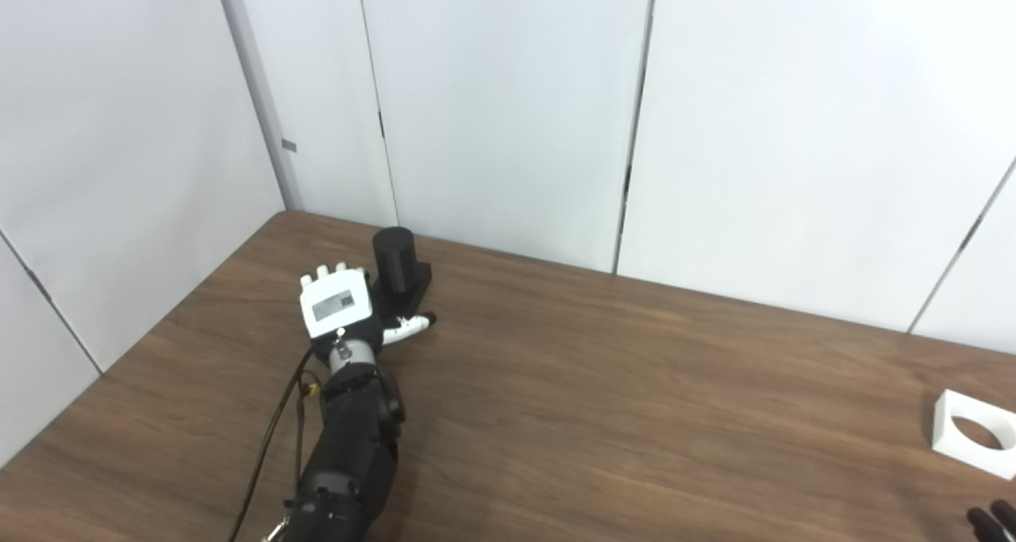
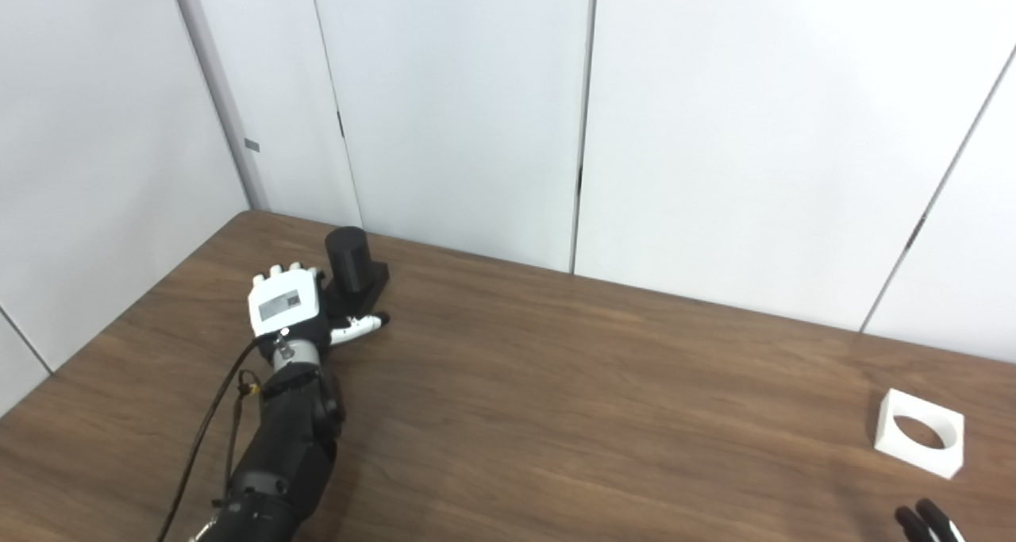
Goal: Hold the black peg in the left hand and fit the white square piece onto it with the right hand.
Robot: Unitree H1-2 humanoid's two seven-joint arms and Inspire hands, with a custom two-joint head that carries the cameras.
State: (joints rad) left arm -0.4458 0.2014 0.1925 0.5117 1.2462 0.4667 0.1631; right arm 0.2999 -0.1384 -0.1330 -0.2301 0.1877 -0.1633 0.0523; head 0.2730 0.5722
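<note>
The black peg, a round cylinder on a square black base, stands upright on the table's far left part. My left hand rests just in front and to the left of it, back facing up. Its thumb sticks out to the right in front of the peg's base, apart from the fingers, so the hand is open and not around the peg. The white square piece, with a round hole, lies flat near the table's right edge. Only the dark fingertips of my right hand show at the bottom right corner, short of the piece.
The brown wooden table runs up to white wall panels just behind the peg. A black cable hangs along my left forearm.
</note>
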